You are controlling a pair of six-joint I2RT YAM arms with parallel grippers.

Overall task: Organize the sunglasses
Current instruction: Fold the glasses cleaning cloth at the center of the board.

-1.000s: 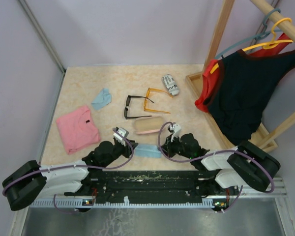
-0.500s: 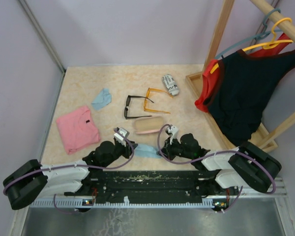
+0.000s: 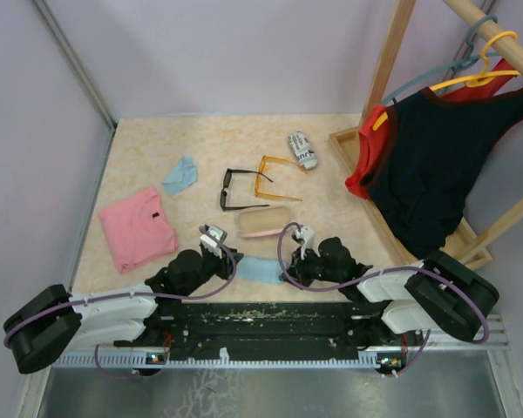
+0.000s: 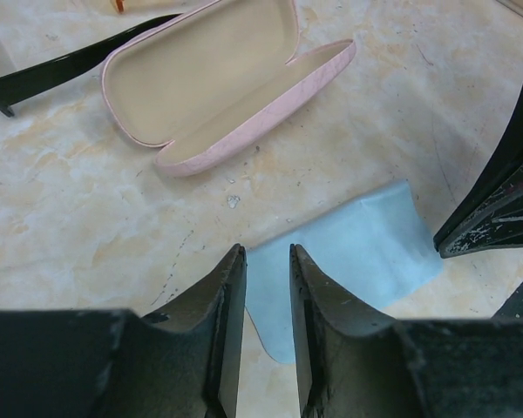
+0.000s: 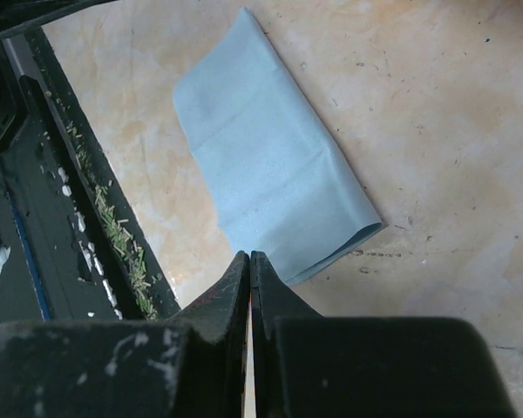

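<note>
Black pair [image 3: 225, 193] lies ahead of left pincer [image 4: 266, 257], just past open pink case [image 3: 262, 220]; orange pair [image 3: 260, 178] beside it, rightward, arms pointing right. We read left pincer part-open, prob. empty; right pincer [image 5: 250, 259] shut, empty.

We see a table [image 3: 139, 144] with a beige marbled top, under soft, even light. Behind the table and at its left side stand plain pale lilac walls [image 3: 244, 52]. At the table's right side stands a wooden rack [image 3: 390, 52], where a black garment [image 3: 436, 165] hangs over the table's right edge.
</note>
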